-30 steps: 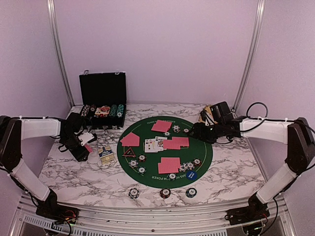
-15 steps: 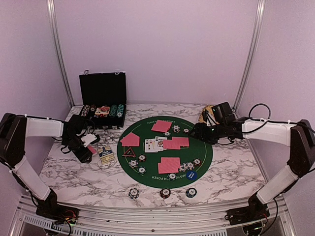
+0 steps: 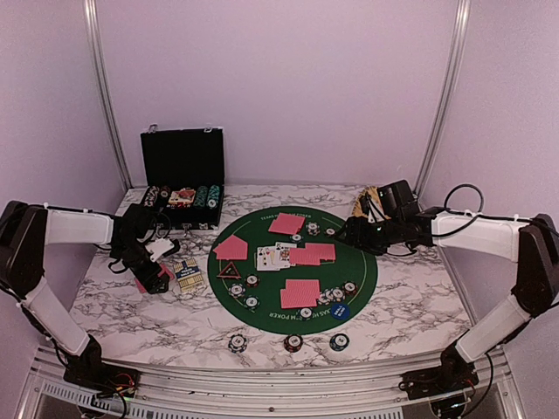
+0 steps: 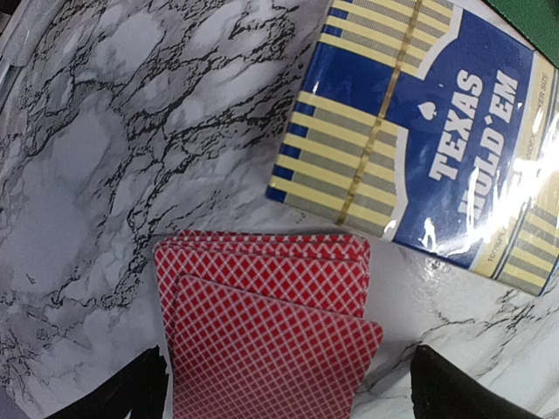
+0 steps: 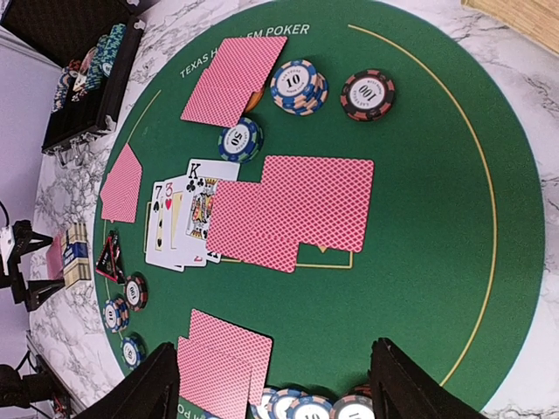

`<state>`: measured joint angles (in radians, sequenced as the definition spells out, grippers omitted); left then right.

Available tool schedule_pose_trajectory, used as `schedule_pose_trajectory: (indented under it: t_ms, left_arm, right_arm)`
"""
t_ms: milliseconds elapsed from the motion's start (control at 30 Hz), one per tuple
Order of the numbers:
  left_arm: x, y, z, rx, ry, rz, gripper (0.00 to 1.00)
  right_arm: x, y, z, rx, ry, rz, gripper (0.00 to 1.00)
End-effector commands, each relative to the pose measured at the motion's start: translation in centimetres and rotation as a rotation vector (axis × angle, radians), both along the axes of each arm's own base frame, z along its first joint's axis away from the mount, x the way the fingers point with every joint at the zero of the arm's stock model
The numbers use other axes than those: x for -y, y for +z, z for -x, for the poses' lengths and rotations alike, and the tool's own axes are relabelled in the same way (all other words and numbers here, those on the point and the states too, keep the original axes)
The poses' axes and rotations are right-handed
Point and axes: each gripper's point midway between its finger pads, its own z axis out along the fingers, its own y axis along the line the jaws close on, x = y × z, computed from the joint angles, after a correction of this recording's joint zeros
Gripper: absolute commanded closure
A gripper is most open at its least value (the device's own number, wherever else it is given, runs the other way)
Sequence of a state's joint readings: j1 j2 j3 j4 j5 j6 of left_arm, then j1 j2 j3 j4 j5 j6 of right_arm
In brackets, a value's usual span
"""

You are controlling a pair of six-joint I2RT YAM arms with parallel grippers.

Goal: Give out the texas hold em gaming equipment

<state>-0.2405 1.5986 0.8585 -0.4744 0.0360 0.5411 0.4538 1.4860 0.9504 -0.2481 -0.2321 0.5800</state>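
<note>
Left jaws have just opened further: a second ago they were partly open, now they stand wide. The small stack of red-backed cards [image 4: 262,288] lies slightly fanned on the desk [image 4: 105,131], just beside the Texas Hold'em card box [image 4: 419,140]. Right jaws gape empty, well away from that box, over the green poker mat [image 5: 437,218]. I reckon these cards are light, slick and bendy, so pinch across the stack's edges.

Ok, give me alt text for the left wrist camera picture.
A fanned stack of red-backed playing cards lies on the marble table between the fingertips of the open left pincer, beside a blue and gold Texas Hold'em card box.
</note>
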Motion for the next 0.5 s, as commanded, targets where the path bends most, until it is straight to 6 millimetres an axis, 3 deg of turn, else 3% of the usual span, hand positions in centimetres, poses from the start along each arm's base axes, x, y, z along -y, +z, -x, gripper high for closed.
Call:
schedule_pose_trajectory:
  t_ms: [0,267,467]
  left_arm:
    - [0.1,1.2,0.1,0.019,0.011,0.005,0.01]
    - [0.5,7.1,-4.1,0.191,0.069,0.041,0.01]
    - [-0.6,11.9,-8.0,0.351,0.197,0.057,0.01]
  right_arm:
    - [0.2,2.0,-0.2,0.04,-0.013,-0.005,0.27]
    - [1.5,3.1,-0.7,0.079,-0.052,0.027,0.2]
    - [5.9,4.8,-2.0,0.173,-0.182,0.11,0.03]
